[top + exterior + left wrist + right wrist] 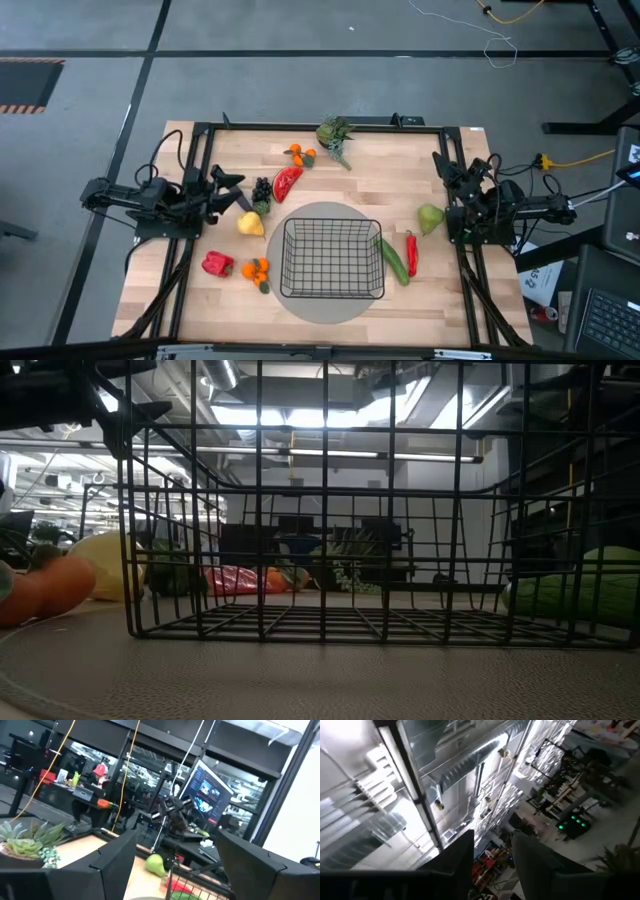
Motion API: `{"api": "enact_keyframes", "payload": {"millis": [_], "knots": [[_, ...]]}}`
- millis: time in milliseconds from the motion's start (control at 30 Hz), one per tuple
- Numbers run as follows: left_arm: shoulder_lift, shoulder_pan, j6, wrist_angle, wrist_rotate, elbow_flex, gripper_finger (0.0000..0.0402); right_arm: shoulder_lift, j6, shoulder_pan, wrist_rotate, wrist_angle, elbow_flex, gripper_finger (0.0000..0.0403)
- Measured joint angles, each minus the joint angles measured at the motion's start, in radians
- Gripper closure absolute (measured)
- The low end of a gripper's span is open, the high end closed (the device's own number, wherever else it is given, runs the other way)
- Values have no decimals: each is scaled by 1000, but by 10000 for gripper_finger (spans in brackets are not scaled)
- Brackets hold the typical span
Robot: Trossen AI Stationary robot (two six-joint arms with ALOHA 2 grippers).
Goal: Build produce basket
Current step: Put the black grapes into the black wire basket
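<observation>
black wire basket (pixel 332 259) sits empty on a grey round mat (pixel 300 305) at the near middle of the wooden bench (pixel 450 300); produce lies scattered around it (none inside): red pepper (pixel 217 264) and oranges (pixel 257 270) to its left, yellow fruit (pixel 250 224), dark grapes (pixel 262 188) and watermelon slice (pixel 287 184) behind-left, cucumber (pixel 393 260), red chili (pixel 411 253) and green pear (pixel 430 218) to its right; left gripper (pixel 228 190) hovers at the left edge, jaws spread and empty; right gripper (pixel 447 170) waits at the right edge, jaws partly apart, holding nothing.
</observation>
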Motion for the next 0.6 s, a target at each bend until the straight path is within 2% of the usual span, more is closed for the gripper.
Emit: {"api": "enact_keyframes", "payload": {"millis": [133, 233, 467, 600], "knots": [[0, 0, 11, 3, -1, 0, 131, 0, -35, 0, 4, -8, 0, 269], [0, 0, 42, 3, -30, 0, 131, 0, 4, 0, -15, -8, 0, 269], [0, 0, 83, -4, -199, 0, 131, 0, 98, 0, -190, -8, 0, 269], [0, 0, 20, -3, -206, 0, 131, 0, 127, 0, -294, -8, 0, 269]]}}
